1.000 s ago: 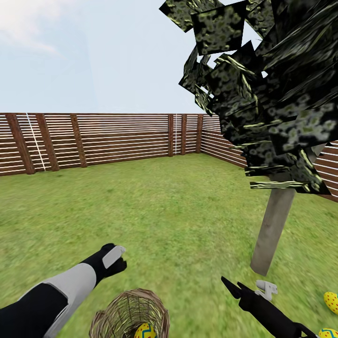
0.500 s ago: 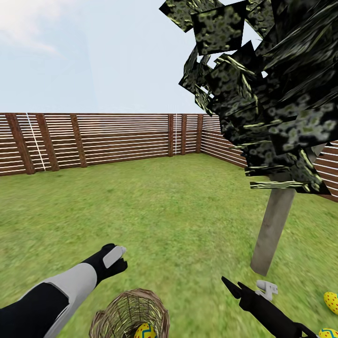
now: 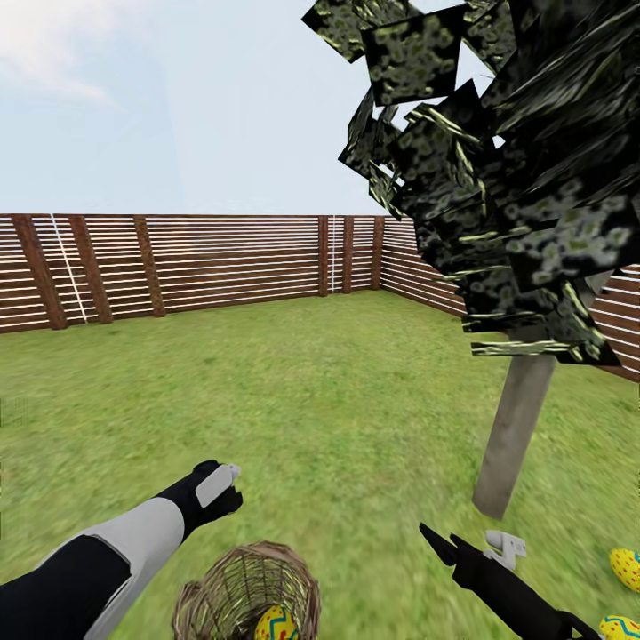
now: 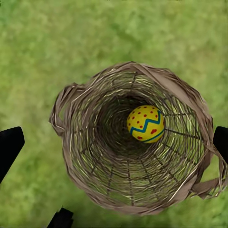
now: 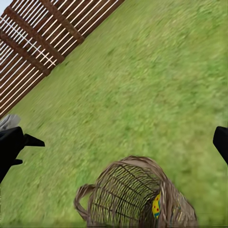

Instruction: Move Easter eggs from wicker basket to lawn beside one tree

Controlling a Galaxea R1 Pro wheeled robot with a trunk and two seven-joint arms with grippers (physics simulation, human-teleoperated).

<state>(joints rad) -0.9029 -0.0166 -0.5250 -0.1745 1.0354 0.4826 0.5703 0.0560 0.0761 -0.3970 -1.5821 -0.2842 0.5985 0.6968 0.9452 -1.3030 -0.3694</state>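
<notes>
The wicker basket (image 3: 244, 591) stands on the lawn (image 3: 320, 400) at the near edge of the head view, with one Easter egg (image 3: 276, 625) inside. In the left wrist view my left gripper (image 4: 114, 142) hangs open straight above the basket (image 4: 128, 142), and the egg (image 4: 146, 124) lies on its woven floor. Two more eggs (image 3: 627, 569) (image 3: 618, 628) lie on the grass at the right, close to the tree (image 3: 516, 436). My right gripper (image 3: 440, 540) is open and empty, to the right of the basket (image 5: 137, 194).
A brown slatted fence (image 3: 178, 262) rings the garden at the back and right. The tree's dark foliage (image 3: 507, 160) overhangs the upper right. Open grass stretches from the basket to the fence.
The whole head picture has shifted very slightly, so the camera moved. Both arms, the basket and the eggs keep their places.
</notes>
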